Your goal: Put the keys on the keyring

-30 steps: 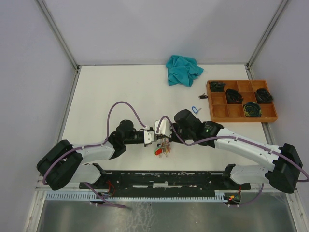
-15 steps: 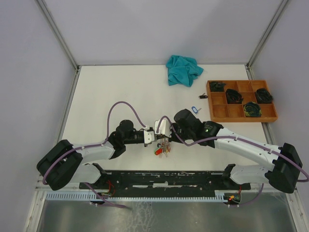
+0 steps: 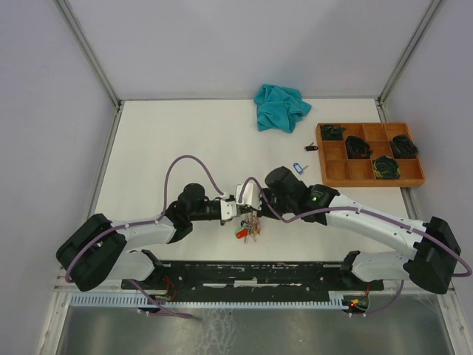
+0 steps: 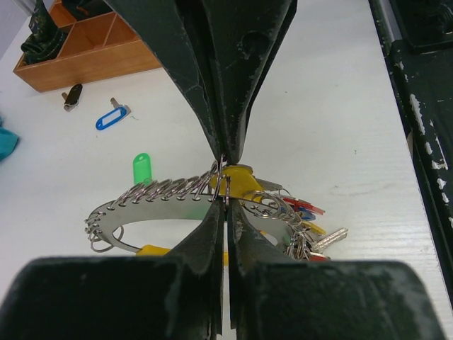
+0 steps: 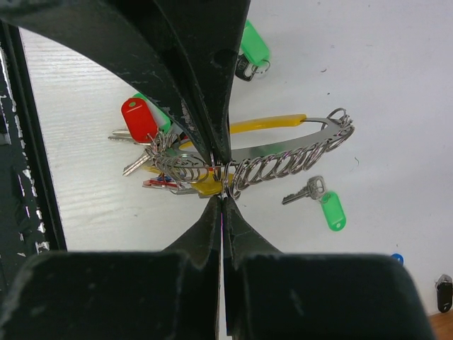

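Top external view shows the two arms meeting near the front of the table [image 3: 162, 140], the left pincer [image 3: 233, 210] and right pincer [image 3: 246, 208] tip to tip above a bunch of keys [image 3: 249, 229]. Both wrist views show each pincer pressed together on the keyring [image 4: 141, 211], nipping its thin metal at almost the same spot. Keys with red and yellow tags hang crowded on the ring beside that pinch, and small split loops [image 5: 283, 166] line its other stretch. A green-tagged key [image 5: 322, 205] and a blue-tagged key [image 4: 112, 117] lie loose on the table, apart from the ring. Any writing on the tags is too small to read. A wooden tray [image 3: 369, 183] sits at the right and a teal cloth [image 3: 281, 107] at the far edge.
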### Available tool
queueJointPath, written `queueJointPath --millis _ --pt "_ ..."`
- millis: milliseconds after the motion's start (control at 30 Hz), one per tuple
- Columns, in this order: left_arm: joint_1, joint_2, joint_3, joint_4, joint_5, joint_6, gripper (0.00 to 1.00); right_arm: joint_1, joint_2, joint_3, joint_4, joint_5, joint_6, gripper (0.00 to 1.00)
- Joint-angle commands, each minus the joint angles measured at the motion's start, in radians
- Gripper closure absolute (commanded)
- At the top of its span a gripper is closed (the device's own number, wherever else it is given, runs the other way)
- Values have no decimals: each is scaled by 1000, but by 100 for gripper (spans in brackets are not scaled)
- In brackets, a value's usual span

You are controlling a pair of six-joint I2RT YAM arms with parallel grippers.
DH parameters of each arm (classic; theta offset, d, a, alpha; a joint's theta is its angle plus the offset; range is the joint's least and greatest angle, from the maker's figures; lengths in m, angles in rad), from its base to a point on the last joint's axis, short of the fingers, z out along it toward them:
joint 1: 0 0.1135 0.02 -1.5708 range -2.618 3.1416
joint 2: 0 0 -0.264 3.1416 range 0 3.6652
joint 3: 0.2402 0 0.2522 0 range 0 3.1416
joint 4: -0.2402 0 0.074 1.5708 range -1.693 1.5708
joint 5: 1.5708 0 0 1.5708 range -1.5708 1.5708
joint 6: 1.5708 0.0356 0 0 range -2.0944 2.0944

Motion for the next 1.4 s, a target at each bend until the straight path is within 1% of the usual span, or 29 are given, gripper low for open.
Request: queueJointPath --millis 0,600,1100,1267,1367 --pt "-1 -11 51 75 21 -24 97 3 19 36 35 -41 -5 99" --pt "-3 -16 51 90 28 -43 97 2 73 74 23 -110 -19 99" --pt "12 -49 74 77 40 -203 97 4 68 74 -3 -117 -51 99" --pt "19 -65 61 80 18 -225 97 7 53 72 -20 -130 -53 99" --pt "18 -69 37 98 10 -219 97 7 16 54 -18 -93 -41 99"
